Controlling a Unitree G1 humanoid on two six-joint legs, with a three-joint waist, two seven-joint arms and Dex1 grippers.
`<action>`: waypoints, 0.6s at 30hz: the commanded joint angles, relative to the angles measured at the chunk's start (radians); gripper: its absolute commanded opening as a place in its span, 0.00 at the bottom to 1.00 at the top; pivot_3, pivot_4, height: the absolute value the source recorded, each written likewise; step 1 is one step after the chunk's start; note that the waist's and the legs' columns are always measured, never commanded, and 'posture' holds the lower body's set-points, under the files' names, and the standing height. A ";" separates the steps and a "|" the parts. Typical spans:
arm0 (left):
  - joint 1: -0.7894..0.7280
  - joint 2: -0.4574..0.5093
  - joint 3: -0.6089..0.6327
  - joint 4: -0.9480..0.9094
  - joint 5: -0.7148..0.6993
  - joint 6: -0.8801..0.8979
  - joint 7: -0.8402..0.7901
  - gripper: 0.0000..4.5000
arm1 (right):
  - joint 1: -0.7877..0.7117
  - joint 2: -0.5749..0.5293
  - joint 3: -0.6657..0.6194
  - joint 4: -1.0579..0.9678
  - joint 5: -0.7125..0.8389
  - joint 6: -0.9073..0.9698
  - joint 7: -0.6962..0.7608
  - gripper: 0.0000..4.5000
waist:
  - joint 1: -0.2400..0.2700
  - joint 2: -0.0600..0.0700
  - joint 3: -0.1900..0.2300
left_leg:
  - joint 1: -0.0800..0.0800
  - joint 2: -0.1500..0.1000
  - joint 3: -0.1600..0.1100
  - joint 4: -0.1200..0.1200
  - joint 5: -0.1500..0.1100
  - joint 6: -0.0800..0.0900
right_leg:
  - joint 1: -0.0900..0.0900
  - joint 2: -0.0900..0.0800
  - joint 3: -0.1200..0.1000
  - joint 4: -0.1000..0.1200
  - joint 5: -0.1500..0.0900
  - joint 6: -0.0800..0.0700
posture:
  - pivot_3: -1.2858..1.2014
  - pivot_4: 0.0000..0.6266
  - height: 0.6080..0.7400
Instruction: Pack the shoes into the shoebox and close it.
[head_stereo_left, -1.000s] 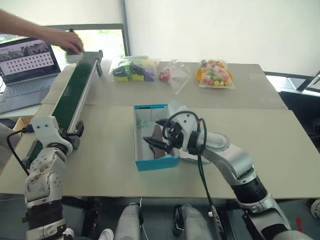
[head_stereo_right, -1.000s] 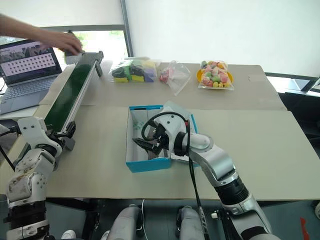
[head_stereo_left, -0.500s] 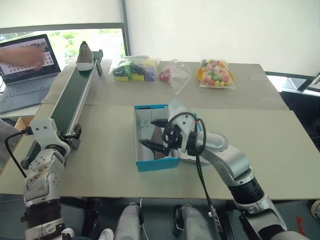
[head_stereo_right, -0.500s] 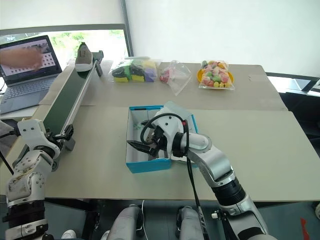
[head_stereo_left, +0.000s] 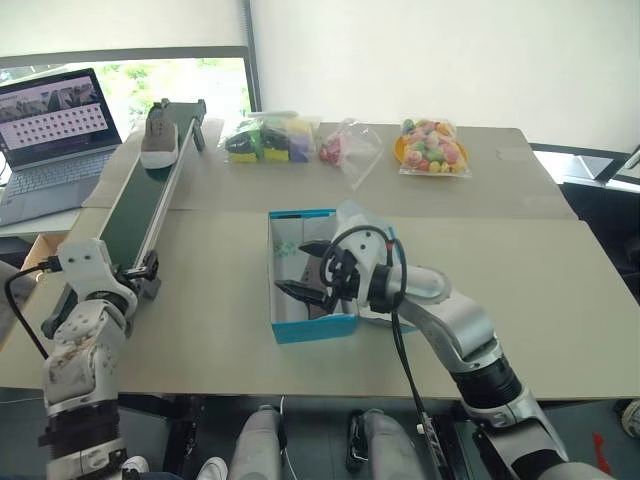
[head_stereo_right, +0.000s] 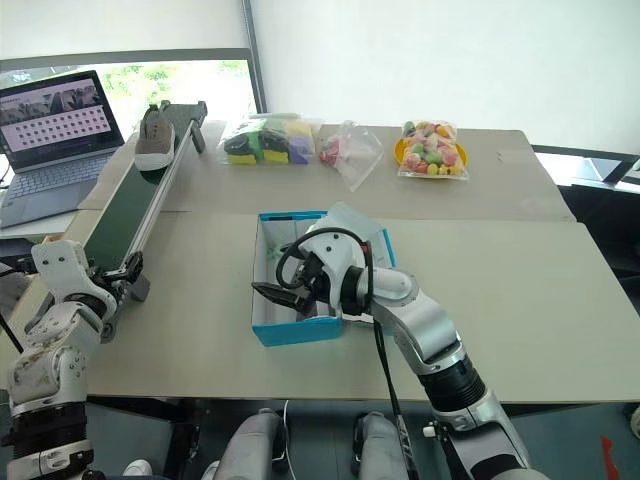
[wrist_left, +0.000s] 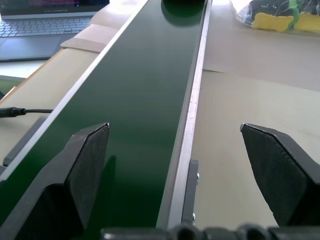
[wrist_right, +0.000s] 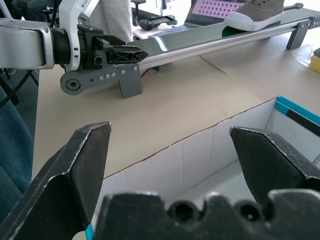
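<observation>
Blue cardboard, white inside: the shoebox (head_stereo_left: 300, 285) sits open on the near half of the table (head_stereo_left: 560, 290), roughly at its middle, long side running near to far. A dark shoe shape lies inside it, mostly hidden by the right gripper (head_stereo_left: 308, 272), so its pose cannot be told. The box's lid (head_stereo_left: 352, 215) lies open along its right side, under the arm.

That gripper hangs over the box interior, pointing left, fingers spread wide with nothing between them; in the right wrist view both black fingers (wrist_right: 75, 165) frame the white box wall.

A second shoe (head_stereo_right: 155, 138), grey-brown with a pale sole, rests on the far end of the conveyor (head_stereo_left: 150, 190), a long green belt with silver rails running near to far along the left side of the table. The left gripper (wrist_left: 185, 165) is at the belt's near end, jaws wide and empty, straddling the belt's right rail.

Beside the conveyor's far half, to the left, an open laptop (head_stereo_left: 45, 135) shows a grid of pictures. Along the far edge of the table lie bags (head_stereo_left: 268, 138) of coloured items, a clear bag (head_stereo_left: 345, 148), and a yellow plate (head_stereo_left: 430, 148) of colourful sweets.
</observation>
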 joint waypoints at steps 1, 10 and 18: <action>-0.005 0.014 0.026 -0.011 0.002 0.000 0.002 1.00 | -0.015 0.001 -0.004 -0.022 -0.004 0.008 0.010 1.00 | 0.000 0.000 0.000 | 0.000 0.000 0.000 0.000 0.000 0.000 | 0.000 0.000 0.000 0.000 0.000 0.000 | 0.52 0.24 0.55; -0.005 0.012 0.045 0.011 0.002 -0.006 0.006 1.00 | -0.017 0.002 -0.008 -0.029 -0.005 0.033 0.009 1.00 | 0.000 0.000 0.000 | 0.001 0.000 0.000 0.001 0.000 0.000 | 0.000 0.000 0.000 0.000 0.000 0.000 | 0.52 0.24 0.55; -0.012 0.016 0.053 0.037 0.008 -0.016 0.010 1.00 | -0.030 0.010 -0.019 -0.037 0.000 0.058 0.003 1.00 | 0.000 0.000 0.000 | 0.001 0.000 0.000 0.001 0.000 0.000 | 0.001 0.000 0.000 0.000 0.000 0.000 | 0.52 0.24 0.55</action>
